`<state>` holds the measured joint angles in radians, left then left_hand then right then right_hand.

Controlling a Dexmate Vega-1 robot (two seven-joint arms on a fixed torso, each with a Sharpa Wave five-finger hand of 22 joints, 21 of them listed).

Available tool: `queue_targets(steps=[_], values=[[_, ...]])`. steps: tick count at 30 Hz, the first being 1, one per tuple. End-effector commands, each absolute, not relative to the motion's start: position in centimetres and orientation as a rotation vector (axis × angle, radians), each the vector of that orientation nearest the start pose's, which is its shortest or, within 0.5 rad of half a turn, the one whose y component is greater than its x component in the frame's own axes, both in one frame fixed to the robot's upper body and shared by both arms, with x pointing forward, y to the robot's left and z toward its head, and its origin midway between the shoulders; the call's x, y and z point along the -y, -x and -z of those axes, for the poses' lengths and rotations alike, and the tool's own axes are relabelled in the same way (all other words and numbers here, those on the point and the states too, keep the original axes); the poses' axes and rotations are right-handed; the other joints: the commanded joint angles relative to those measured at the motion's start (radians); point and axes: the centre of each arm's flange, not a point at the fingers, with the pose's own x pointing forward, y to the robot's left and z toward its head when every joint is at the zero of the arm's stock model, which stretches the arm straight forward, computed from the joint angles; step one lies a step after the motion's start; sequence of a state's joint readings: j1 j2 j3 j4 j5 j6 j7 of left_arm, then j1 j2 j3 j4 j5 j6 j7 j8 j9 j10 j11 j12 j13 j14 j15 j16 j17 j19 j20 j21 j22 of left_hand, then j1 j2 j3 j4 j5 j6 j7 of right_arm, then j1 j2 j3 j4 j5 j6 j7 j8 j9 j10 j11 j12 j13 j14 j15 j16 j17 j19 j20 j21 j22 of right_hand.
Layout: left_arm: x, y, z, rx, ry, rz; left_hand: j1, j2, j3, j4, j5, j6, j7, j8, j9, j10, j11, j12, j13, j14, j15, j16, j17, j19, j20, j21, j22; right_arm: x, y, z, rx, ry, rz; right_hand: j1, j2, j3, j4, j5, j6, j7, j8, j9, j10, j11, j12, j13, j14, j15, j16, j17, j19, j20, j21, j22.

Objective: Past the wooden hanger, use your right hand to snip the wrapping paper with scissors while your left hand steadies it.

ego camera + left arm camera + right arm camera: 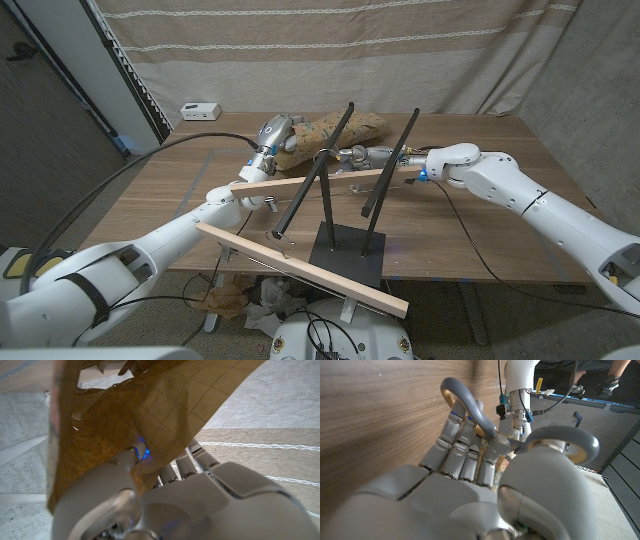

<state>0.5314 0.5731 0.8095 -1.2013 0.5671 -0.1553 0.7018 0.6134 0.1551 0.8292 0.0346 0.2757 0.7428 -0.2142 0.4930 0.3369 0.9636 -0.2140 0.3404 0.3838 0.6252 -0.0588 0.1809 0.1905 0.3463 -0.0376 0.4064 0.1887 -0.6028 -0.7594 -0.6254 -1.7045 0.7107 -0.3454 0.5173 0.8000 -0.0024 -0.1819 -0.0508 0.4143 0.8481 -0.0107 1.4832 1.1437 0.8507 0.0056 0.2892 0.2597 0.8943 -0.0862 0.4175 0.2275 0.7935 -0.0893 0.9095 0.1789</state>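
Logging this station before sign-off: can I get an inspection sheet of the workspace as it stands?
Surface: wooden table, bare wood near the right arm.
Job's things: brown wrapping paper at the far side; scissors; wooden hanger on a black stand near the front edge.
Clutter: crumpled paper scraps below the front edge.
Hands: left hand grips the wrapping paper; right hand holds the scissors by their loops.
Cables: black cable across the table's left; another under the right arm.
Surroundings: striped curtain; small white box on the far left corner.
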Motion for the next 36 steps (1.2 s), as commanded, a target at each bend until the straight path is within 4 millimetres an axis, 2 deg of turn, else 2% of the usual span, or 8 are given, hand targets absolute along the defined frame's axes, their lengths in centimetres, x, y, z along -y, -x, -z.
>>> queue_targets(steps=[1, 6, 7, 14, 16, 23, 27, 36], values=[[-18.7, -65.0, -2.4, 1.099, -1.223, -0.223, 0.008, 0.008, -0.013, 0.002, 0.008, -0.002, -0.003, 0.009, 0.001, 0.0, -0.001, 0.007, 0.003, 0.011, -0.174, 0.007, 0.003, 0.002, -0.134, -0.006, 0.007, 15.5, -59.4, -3.1, 0.189, 0.42, -0.949, -0.013, -0.001, -0.006, 0.0, 0.006, -0.004, 0.004, 0.007, 0.006, 0.183, -0.065, 0.006, 0.001, -0.029, -0.116, -0.002, -0.001, 0.012, -0.104, -0.003, 0.003], [-18.1, -64.8, -2.1, 1.108, -1.241, -0.199, 0.01, 0.008, -0.015, 0.005, 0.012, -0.002, -0.004, 0.015, 0.003, -0.001, -0.001, 0.006, 0.0, 0.018, -0.174, 0.007, 0.005, 0.009, -0.124, -0.004, 0.011, 15.6, -59.9, -3.3, 0.182, 0.411, -0.953, -0.015, 0.0, -0.006, 0.0, 0.006, -0.004, 0.004, 0.008, 0.006, 0.186, -0.066, 0.009, 0.002, -0.027, -0.116, -0.002, -0.002, 0.015, -0.105, -0.005, 0.003], [-18.0, -64.7, -2.0, 1.111, -1.246, -0.197, 0.01, 0.008, -0.015, 0.005, 0.012, -0.003, -0.004, 0.015, 0.003, -0.002, -0.001, 0.005, 0.0, 0.019, -0.174, 0.008, 0.006, 0.009, -0.124, -0.004, 0.011, 15.6, -60.0, -3.3, 0.177, 0.41, -0.953, -0.016, 0.0, -0.007, 0.0, 0.006, -0.001, 0.004, -0.002, -0.01, 0.185, -0.062, 0.008, 0.001, -0.027, -0.116, -0.003, -0.003, 0.016, -0.104, -0.006, 0.003], [-17.3, -64.5, -1.7, 1.113, -1.246, -0.188, 0.012, 0.008, -0.015, 0.006, 0.016, -0.005, -0.004, 0.017, 0.002, -0.006, -0.002, 0.005, 0.001, 0.021, -0.173, 0.007, 0.006, 0.01, -0.122, -0.002, 0.013, 15.9, -60.5, -3.5, 0.173, 0.406, -0.955, -0.017, -0.001, -0.008, -0.001, 0.006, -0.005, 0.002, 0.007, 0.005, 0.185, -0.065, 0.01, 0.001, -0.025, -0.117, -0.003, -0.005, 0.019, -0.105, -0.009, 0.003], [-17.2, -64.4, -1.6, 1.115, -1.25, -0.187, 0.012, 0.008, -0.015, 0.007, 0.018, -0.006, -0.004, 0.02, 0.004, -0.008, -0.002, 0.005, 0.002, 0.022, -0.173, 0.008, 0.007, 0.01, -0.122, -0.001, 0.014, 16.0, -60.6, -3.6, 0.172, 0.403, -0.957, -0.017, 0.0, -0.008, -0.001, 0.006, -0.003, 0.003, -0.001, -0.008, 0.185, -0.064, 0.009, 0.0, -0.025, -0.117, -0.004, -0.006, 0.018, -0.105, -0.01, 0.003], [-16.5, -64.0, -1.3, 1.118, -1.253, -0.167, 0.013, 0.009, -0.015, 0.009, 0.019, -0.008, -0.004, 0.021, 0.005, -0.01, -0.002, 0.004, 0.002, 0.026, -0.173, 0.009, 0.008, 0.012, -0.124, 0.0, 0.014, 16.4, -60.5, -3.9, 0.188, 0.409, -0.95, -0.018, 0.001, -0.009, -0.003, 0.007, -0.005, 0.004, 0.009, 0.005, 0.184, -0.068, 0.011, -0.001, -0.026, -0.116, -0.007, -0.009, 0.023, -0.104, -0.016, 0.003], [-16.2, -63.7, -1.0, 1.119, -1.256, -0.159, 0.013, 0.008, -0.016, 0.012, 0.021, -0.01, -0.004, 0.023, 0.007, -0.011, -0.002, 0.004, 0.004, 0.028, -0.172, 0.01, 0.009, 0.012, -0.122, 0.001, 0.015, 16.8, -60.4, -4.0, 0.185, 0.402, -0.948, -0.019, 0.001, -0.01, -0.003, 0.007, -0.001, 0.002, 0.0, -0.011, 0.185, -0.066, 0.012, -0.002, -0.026, -0.115, -0.008, -0.009, 0.024, -0.104, -0.018, 0.003], [-15.6, -63.2, -0.3, 1.118, -1.267, -0.129, 0.013, 0.005, -0.018, 0.018, 0.03, -0.013, -0.004, 0.035, 0.015, -0.014, -0.002, 0.005, 0.01, 0.025, -0.173, 0.01, 0.013, 0.007, -0.132, 0.003, 0.016, 17.0, -60.3, -4.0, 0.182, 0.414, -0.937, -0.021, 0.002, -0.011, -0.005, 0.007, -0.006, 0.003, 0.007, 0.001, 0.185, -0.065, 0.013, -0.003, -0.023, -0.115, -0.01, -0.012, 0.029, -0.105, -0.023, 0.003]])
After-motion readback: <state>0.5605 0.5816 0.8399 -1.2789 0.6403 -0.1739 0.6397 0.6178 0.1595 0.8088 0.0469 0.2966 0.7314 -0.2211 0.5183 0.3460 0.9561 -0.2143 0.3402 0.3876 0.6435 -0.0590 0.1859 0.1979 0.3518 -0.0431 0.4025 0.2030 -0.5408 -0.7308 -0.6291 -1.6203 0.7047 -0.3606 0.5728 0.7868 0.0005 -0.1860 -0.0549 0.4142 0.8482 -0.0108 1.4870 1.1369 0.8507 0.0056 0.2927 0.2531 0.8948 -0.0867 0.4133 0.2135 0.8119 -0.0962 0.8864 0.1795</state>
